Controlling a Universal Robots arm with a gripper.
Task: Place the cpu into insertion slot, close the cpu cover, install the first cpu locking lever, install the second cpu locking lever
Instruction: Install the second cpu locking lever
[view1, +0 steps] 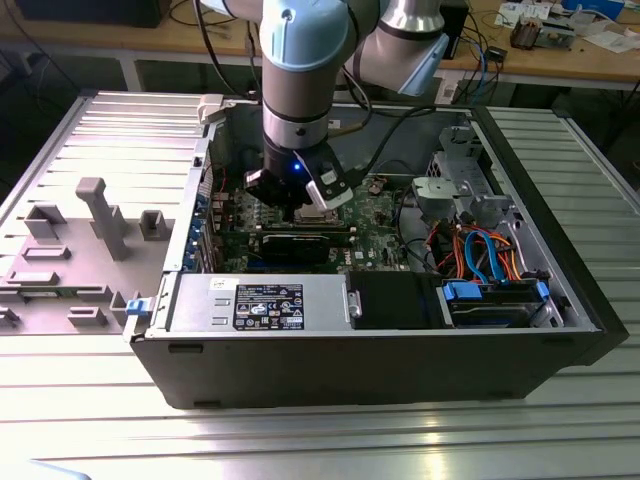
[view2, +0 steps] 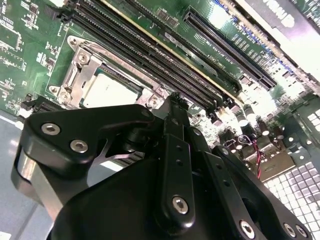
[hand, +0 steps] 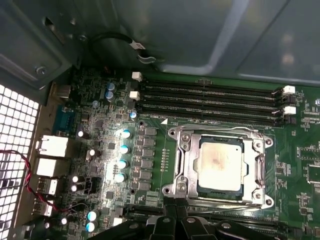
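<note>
The computer case (view1: 400, 345) is lying open on the ribbed metal table (view1: 300, 440), and the arm is reaching down into it with the gripper (view1: 303, 205) hanging over the green circuit board (view1: 375, 210).

Contents of the case, exterior view: a grey power supply box (view1: 265, 303) is sitting along the near wall, a black block (view1: 395, 298) beside it, and a blue-handled drive bay (view1: 495, 300) with orange and blue cables (view1: 485, 250) toward the exterior view's right.

In the first wrist view the cpu (hand: 220, 162) is sitting flat inside the insertion slot (hand: 184, 165), its pale metal top showing through the window of the cpu cover (hand: 260, 167). The cover is lying down flat over the chip's edges. A thin locking lever (hand: 215, 131) is running along the far side of the socket frame.

The gripper (hand: 175, 215) is hovering just off the near edge of the socket, fingertips drawn close together with no part between them; the jaws are looking closed and gripping nothing. The cpu is lying just ahead of the jaws, close but apart.

In the second wrist view the gripper (view2: 172, 107) is standing beside the socket, with the cpu (view2: 107, 92) near the jaws. The long memory slots (hand: 210, 97) are running past the socket on the side away from the jaws.
</note>
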